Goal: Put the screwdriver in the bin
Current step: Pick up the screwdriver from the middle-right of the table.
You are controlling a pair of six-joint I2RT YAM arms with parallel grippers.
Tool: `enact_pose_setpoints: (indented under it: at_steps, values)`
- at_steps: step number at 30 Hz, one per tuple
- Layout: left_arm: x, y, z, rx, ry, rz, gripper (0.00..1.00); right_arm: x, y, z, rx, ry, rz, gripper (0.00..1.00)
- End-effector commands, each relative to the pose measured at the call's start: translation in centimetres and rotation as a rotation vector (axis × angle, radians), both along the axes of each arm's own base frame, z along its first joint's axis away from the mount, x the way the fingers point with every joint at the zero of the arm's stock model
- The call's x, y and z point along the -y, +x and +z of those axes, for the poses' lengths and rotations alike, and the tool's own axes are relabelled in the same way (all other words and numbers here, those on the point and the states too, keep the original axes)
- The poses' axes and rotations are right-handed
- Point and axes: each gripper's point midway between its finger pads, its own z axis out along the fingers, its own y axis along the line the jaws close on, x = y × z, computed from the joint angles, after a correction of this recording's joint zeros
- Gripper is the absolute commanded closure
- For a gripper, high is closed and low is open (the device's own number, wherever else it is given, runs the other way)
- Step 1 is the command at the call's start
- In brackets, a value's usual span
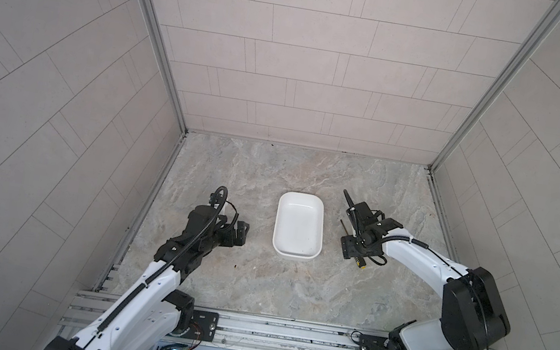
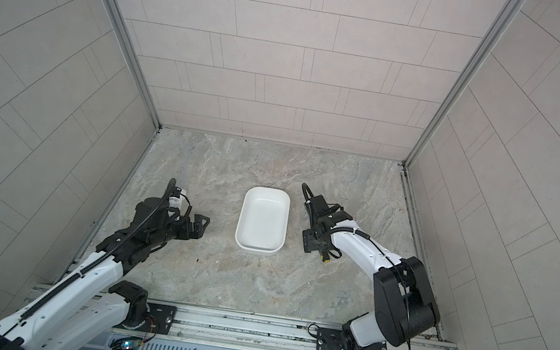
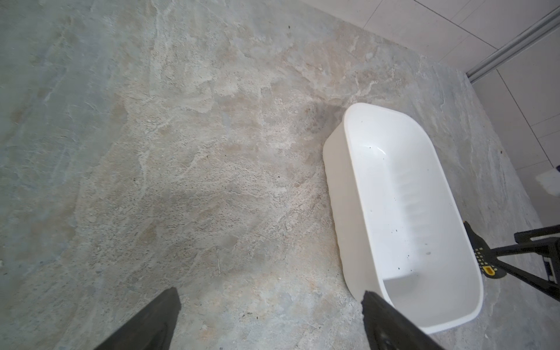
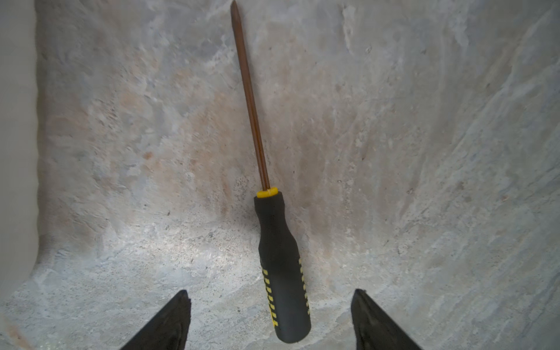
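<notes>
Centrally on the stone-patterned tabletop sits the white bin; the left wrist view shows dark specks inside it. Left of it hangs the left gripper, jaws wide apart with nothing between them. Right of the bin, the right gripper straddles the screwdriver, jaws spread wide, clear of the handle. Both top views catch only its shaft tip and yellow butt; the right wrist view shows it whole, flat on the tabletop.

Left hand, right hand: jaws apart
</notes>
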Motion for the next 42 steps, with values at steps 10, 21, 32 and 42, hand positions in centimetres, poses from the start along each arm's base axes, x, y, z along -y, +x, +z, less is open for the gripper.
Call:
enact_pose_setpoints:
  at_steps: [10,21,32,42]
  values:
    - [2.0,0.3,-0.2,-0.015,0.049,-0.081,0.0,0.9,-1.7,-1.7,-0.063,0.045,-0.074,0.31]
    - [2.3,0.3,0.1,-0.008,0.073,-0.1,0.0,0.7,-1.8,-3.4,-0.108,0.064,-0.066,0.49]
    - [2.6,0.3,-0.2,-0.013,0.092,-0.118,0.0,0.8,-1.8,-4.4,-0.141,0.087,-0.074,0.69]
    - [2.4,0.5,-0.3,-0.016,0.104,-0.107,0.0,0.4,-1.8,-3.4,-0.109,0.138,-0.068,1.0]
